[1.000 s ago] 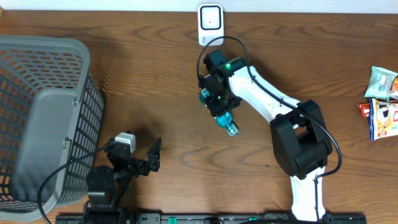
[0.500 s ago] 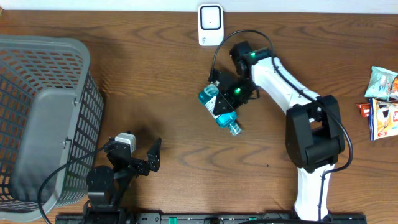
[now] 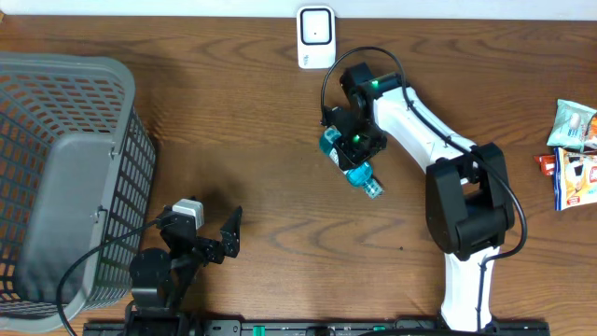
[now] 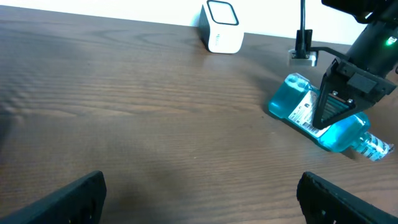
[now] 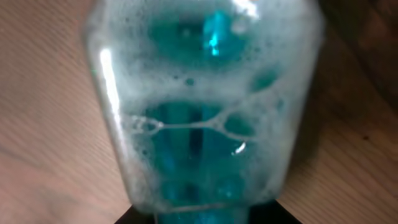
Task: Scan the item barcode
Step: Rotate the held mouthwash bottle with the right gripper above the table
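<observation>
A clear bottle of blue liquid (image 3: 364,177) lies on the table's middle, cap pointing to the near right. My right gripper (image 3: 352,142) is shut on its body. In the left wrist view the bottle (image 4: 297,104) shows a white printed label (image 4: 304,112) beside the black right gripper (image 4: 339,99). Foamy blue bottle (image 5: 205,112) fills the right wrist view, the right gripper (image 5: 202,214) closed around it at the bottom edge. The white scanner (image 3: 315,35) stands at the table's far edge, a little left of the bottle. My left gripper (image 3: 201,229) rests open near the front left, nothing between its fingers (image 4: 74,199).
A grey mesh basket (image 3: 70,65) takes up the left side of the table. Several snack packets (image 3: 574,154) lie at the right edge. The scanner (image 4: 222,28) appears far back in the left wrist view.
My right arm moved the bottle to the right, turning it. The left arm has stayed still.
</observation>
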`<state>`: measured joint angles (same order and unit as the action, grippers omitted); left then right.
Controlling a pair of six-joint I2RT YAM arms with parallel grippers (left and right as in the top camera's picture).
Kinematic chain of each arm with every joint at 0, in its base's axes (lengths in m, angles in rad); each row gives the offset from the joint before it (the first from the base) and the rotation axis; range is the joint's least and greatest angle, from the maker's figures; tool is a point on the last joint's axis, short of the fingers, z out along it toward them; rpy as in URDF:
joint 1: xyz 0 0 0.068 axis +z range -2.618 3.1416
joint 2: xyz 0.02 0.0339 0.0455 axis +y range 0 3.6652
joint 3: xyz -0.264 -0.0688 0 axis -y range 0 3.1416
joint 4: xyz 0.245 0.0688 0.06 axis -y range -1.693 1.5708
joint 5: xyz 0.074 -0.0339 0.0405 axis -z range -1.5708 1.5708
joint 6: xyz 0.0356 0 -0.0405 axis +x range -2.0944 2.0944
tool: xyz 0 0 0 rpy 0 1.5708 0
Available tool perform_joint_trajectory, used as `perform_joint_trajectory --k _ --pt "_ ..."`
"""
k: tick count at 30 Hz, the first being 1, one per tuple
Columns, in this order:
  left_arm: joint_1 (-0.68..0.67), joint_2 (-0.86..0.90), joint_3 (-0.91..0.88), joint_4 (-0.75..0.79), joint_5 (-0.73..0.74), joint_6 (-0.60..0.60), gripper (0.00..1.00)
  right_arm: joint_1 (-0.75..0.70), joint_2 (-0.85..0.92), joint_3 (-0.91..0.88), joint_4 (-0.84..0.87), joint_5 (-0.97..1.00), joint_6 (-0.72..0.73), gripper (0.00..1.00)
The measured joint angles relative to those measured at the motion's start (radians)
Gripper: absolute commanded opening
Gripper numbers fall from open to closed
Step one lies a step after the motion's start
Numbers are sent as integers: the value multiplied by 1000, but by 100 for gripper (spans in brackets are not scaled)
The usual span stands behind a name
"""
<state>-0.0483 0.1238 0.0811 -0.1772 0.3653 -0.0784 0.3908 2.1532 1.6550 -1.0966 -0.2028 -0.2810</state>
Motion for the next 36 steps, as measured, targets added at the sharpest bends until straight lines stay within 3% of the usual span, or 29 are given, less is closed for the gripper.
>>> perform_joint_trajectory --k 10,17,36 --pt "0 0 0 0 0 0 98 0 0 0 9 20 27 34" --pt "0 0 0 0 0 0 98 0 0 11 8 14 39 12" --pt "0 0 0 0 0 0 98 40 0 13 27 14 72 16"
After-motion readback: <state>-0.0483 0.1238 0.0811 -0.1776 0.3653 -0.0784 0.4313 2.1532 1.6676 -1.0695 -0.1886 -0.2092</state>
